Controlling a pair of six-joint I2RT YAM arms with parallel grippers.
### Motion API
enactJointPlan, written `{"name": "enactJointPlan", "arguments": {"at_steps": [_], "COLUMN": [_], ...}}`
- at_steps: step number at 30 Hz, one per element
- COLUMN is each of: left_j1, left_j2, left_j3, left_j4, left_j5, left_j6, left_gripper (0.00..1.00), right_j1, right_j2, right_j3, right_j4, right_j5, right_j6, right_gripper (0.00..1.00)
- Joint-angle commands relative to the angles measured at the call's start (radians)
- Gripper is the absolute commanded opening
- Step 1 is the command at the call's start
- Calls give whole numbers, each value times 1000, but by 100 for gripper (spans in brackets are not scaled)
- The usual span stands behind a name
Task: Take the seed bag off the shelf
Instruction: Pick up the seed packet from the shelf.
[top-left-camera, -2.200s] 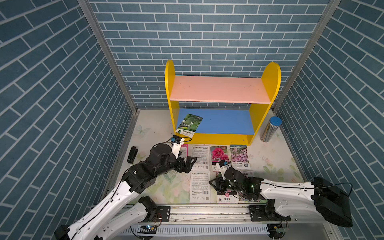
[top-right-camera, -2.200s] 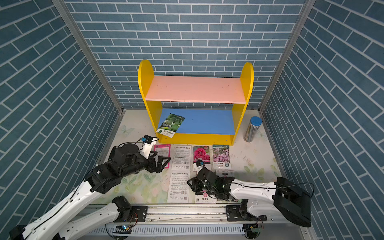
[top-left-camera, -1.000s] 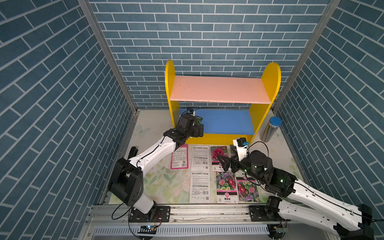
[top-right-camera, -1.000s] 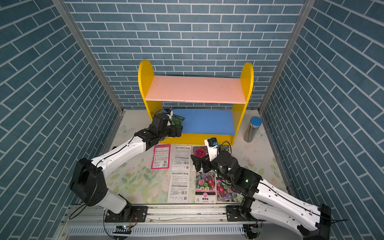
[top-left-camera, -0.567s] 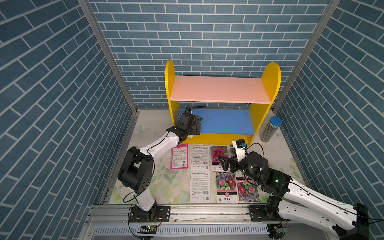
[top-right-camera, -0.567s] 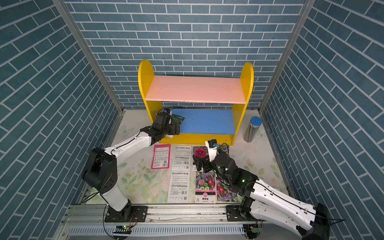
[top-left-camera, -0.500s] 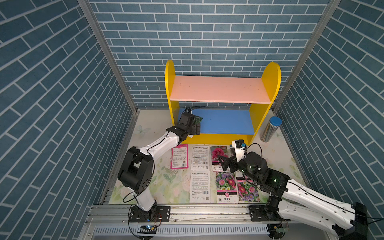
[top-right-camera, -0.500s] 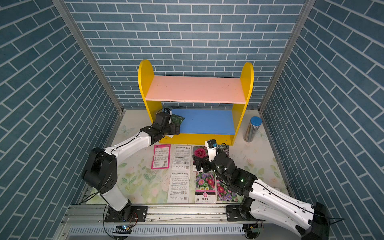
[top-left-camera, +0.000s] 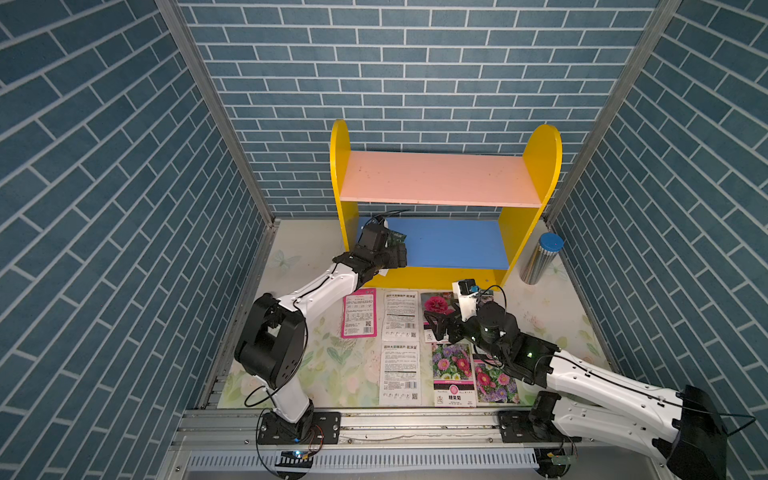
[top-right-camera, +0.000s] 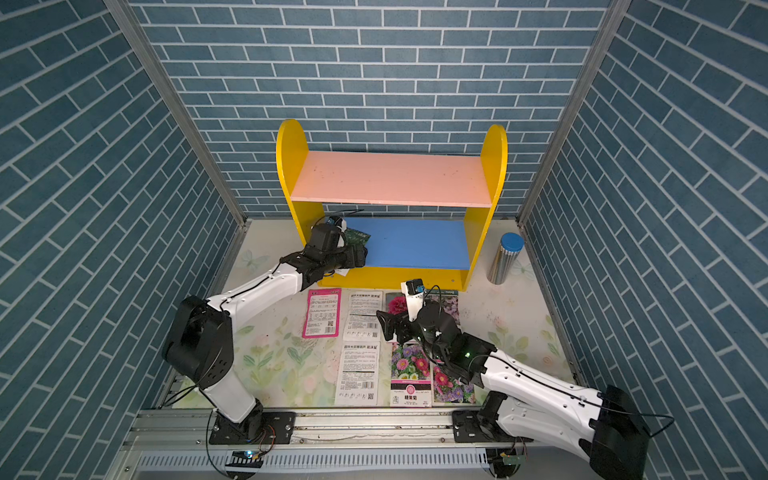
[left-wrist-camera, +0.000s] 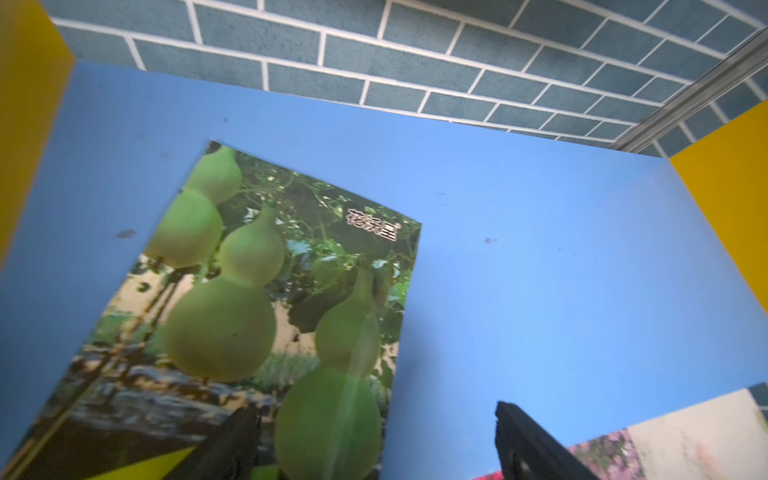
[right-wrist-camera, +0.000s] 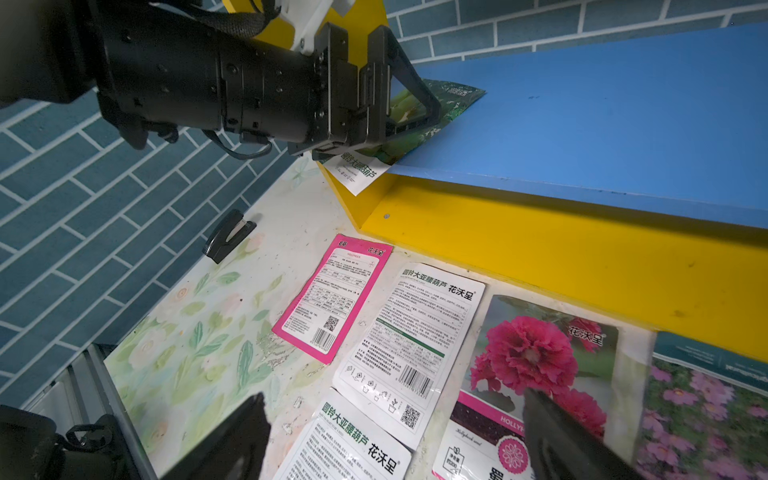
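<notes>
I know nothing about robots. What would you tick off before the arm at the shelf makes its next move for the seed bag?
1. Left end effector open: ok, its jaws stand wide apart.
2. Seed bag reachable: ok, it lies on the blue board of the shelf, with one end overhanging the front edge.
3. Bag lined up between the jaws: not ok. One finger is over the bag and the other is over bare board.
4. Bag gripped: not ok, nothing is clamped yet.
5. Right end effector out of the way: ok, it is open above the packets lying in front of the shelf.
</notes>
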Motion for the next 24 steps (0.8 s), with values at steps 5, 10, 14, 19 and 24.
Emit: {"name": "enactJointPlan", "arguments": {"at_steps": [5,10,14,19,24], "left_j1": [-29,-29,-29,-30,-32], "left_j2": [-21,-85,-169,-336,-525], "left_j3": [90,76,-3,-127,-206], "left_j4": [-119,-200,-244,-282,-319], "left_j5": [56,49,41,49,87], "left_j6": [-59,-54,-33,-2,52], "left_gripper": [93,94,95,95,97], "right_j1": [-29,-64,-89,-120,-120], "right_j2": [-16,2,38,131,292], "right_j3": [-54,-67,-63,-50,10], "right_j4": [140,216,269,378,454], "right_j5": [-54,-95,-132,-180,-194], "right_j6": [108,175,227,310,404], "right_gripper": [96,96,96,96,94]}}
